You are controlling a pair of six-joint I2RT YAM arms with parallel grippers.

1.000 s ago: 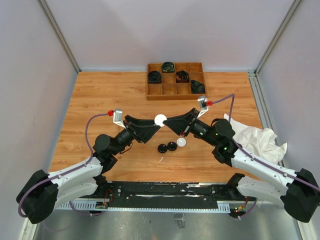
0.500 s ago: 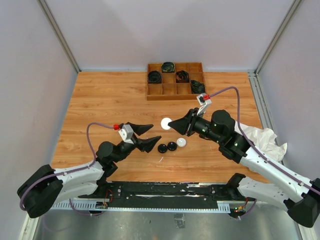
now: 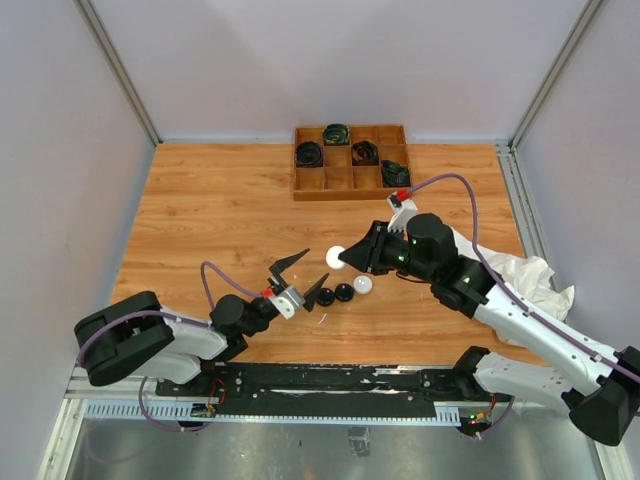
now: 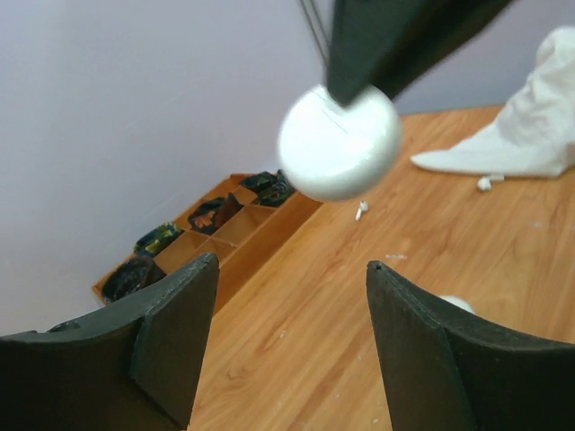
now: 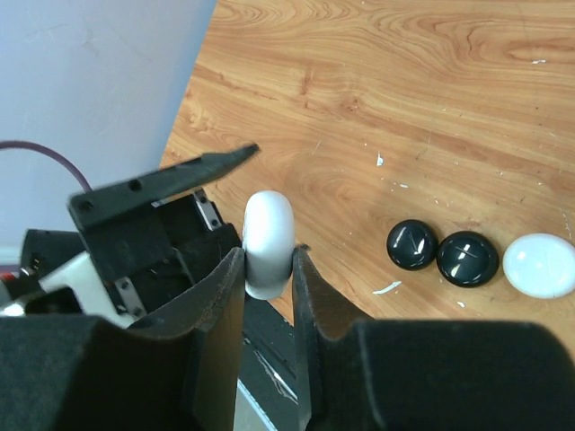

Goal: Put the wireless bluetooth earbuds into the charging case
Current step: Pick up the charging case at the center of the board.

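Observation:
My right gripper (image 3: 341,260) is shut on a white round charging case (image 3: 335,257) and holds it nearly flat above the table; the right wrist view shows the case (image 5: 269,235) pinched between both fingers. My left gripper (image 3: 314,266) is open and empty, low and to the near left of the case. It sees the case (image 4: 340,142) hanging above it. Two black cases (image 3: 325,296) (image 3: 344,291) and a white case (image 3: 362,284) lie on the table. A tiny white piece (image 3: 322,319), perhaps an earbud, lies near them. No black earbuds show.
A wooden compartment tray (image 3: 350,192) with coiled black cables stands at the back. A crumpled white cloth (image 3: 510,275) lies at the right, with two tiny white bits (image 4: 360,210) (image 4: 485,183) on the wood near it.
The left gripper has opened slightly more and moved down. The right gripper kept the case and shifted it slightly right and nearer.

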